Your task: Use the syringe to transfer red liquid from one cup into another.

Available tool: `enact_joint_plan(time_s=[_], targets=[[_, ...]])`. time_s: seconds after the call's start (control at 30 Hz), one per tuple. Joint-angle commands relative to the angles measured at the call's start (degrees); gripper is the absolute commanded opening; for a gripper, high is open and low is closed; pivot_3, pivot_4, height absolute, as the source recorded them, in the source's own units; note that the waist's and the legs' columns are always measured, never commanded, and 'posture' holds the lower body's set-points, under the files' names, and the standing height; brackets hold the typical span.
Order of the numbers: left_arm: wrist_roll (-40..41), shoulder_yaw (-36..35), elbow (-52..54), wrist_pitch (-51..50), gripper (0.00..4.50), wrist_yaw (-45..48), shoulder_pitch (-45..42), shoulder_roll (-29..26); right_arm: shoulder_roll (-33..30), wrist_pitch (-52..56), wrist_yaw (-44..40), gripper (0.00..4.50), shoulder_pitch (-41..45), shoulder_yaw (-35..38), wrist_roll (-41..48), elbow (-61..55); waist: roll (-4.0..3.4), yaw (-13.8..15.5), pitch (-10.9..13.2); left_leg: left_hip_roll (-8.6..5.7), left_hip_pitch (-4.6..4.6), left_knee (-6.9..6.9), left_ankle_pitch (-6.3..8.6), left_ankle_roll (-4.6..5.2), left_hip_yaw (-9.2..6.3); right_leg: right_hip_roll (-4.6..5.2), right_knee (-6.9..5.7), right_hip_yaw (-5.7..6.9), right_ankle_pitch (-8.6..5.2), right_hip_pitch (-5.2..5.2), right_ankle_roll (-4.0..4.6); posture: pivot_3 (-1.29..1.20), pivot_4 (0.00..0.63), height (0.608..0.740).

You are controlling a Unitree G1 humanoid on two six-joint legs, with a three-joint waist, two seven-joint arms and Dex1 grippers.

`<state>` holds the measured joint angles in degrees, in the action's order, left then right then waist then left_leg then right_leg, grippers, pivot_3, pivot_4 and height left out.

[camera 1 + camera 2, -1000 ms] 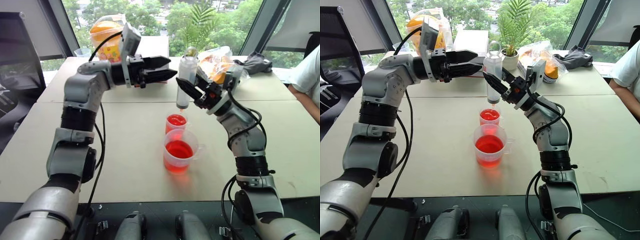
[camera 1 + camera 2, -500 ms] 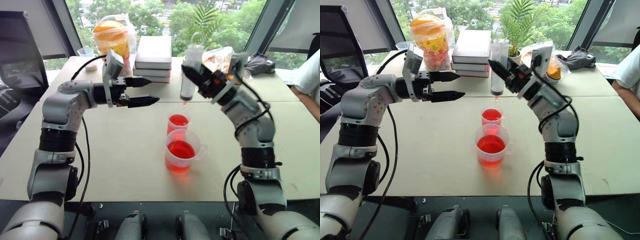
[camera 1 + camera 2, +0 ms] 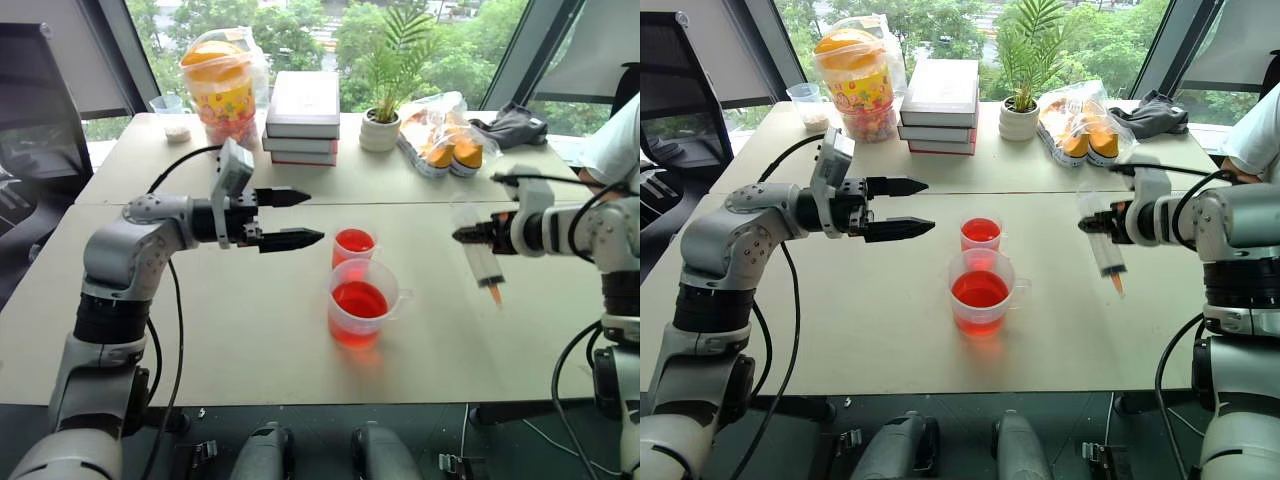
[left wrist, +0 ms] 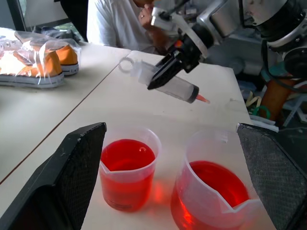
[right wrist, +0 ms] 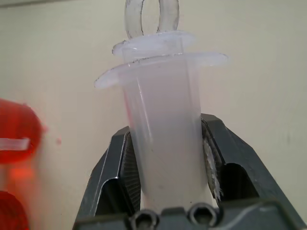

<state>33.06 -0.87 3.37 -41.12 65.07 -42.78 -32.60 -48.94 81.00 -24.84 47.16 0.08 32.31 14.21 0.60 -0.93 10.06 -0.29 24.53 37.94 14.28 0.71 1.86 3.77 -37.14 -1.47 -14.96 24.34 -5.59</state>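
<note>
It looked like an office or meeting room — pale desks (image 3: 890, 340) pushed together before tall windows (image 3: 940, 25) onto green trees. Beyond the left end effector (image 3: 902, 207) stood stacked books (image 3: 937, 95), a potted plant (image 3: 1022, 110) and a black office chair (image 3: 675, 90).

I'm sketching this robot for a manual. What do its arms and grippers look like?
Both arms are chains of rounded silver-grey shells joined by black ribbed joints, with black cables looping loosely alongside. A pale grey box sits on each wrist. The left gripper and right gripper each have two black tapering fingers; the pads are finely textured.
</note>
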Motion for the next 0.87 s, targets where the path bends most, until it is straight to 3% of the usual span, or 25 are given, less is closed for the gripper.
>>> enact_joint_plan(time_s=[0.03,0.1,0.3,0.33,0.5,0.7,0.87], targets=[[1.25,-0.55,2.99,-0.31,4.47,-0.93,0.39,-0.80,-0.20,-3.25,-2.53,1.39,-0.32,-1.42,-3.32,4.76,0.00,0.00,0.00,0.00,0.00,0.01,0.00,0.00,0.01,-0.03,0.00,0.00,0.00,0.00,-0.01,0.00,0.150,0.740],[1.52,-0.52,3.74,-0.73,4.47,-1.26,0.87,-1.04,0.48,-4.53,-3.26,1.39,-0.76,-1.84,-4.59,7.15,0.00,0.08,0.00,0.00,0.00,0.03,0.00,0.00,0.01,-0.09,0.00,0.01,0.01,-0.01,-0.01,0.00,0.150,0.740],[2.90,-0.54,5.51,-2.37,4.50,-1.90,1.82,-1.83,0.59,-4.91,-6.35,4.30,-0.77,-0.08,-5.09,6.51,0.01,0.10,0.00,0.00,-0.01,0.07,0.00,0.01,0.04,-0.23,-0.02,0.05,0.01,-0.03,-0.03,0.00,0.150,0.740],[2.98,-0.52,5.63,-2.54,4.50,-1.88,1.84,-1.93,-0.01,-4.57,-6.87,4.44,-0.95,0.36,-4.84,5.12,0.01,0.11,0.00,0.00,-0.01,0.10,0.00,0.02,0.04,-0.25,-0.03,0.05,0.02,-0.04,-0.04,0.00,0.150,0.740],[3.67,-0.34,6.67,-3.32,4.50,-1.68,2.63,-3.14,-6.38,-5.76,-11.03,4.44,-5.26,4.21,-2.71,-8.47,0.00,0.43,0.00,0.00,0.00,0.12,0.02,0.04,0.04,-0.25,-0.02,0.07,0.01,-0.05,-0.05,0.00,0.150,0.740],[4.29,-0.76,8.05,-4.17,4.50,-0.48,4.70,-6.30,-10.66,-5.83,-24.61,4.44,-16.74,26.00,13.54,-31.64,-0.01,0.19,0.01,0.04,0.04,0.09,0.06,0.11,0.00,-0.26,0.02,0.08,0.00,-0.04,-0.07,0.00,0.150,0.740],[4.96,-1.18,7.94,-4.87,4.50,0.78,5.31,-9.18,-13.31,-4.81,-29.17,4.44,-28.72,37.80,19.20,-41.36,-0.01,0.35,0.01,0.05,-0.13,0.19,0.06,0.11,-0.10,-0.20,0.01,0.14,0.00,-0.30,-0.07,0.00,0.150,0.740]])
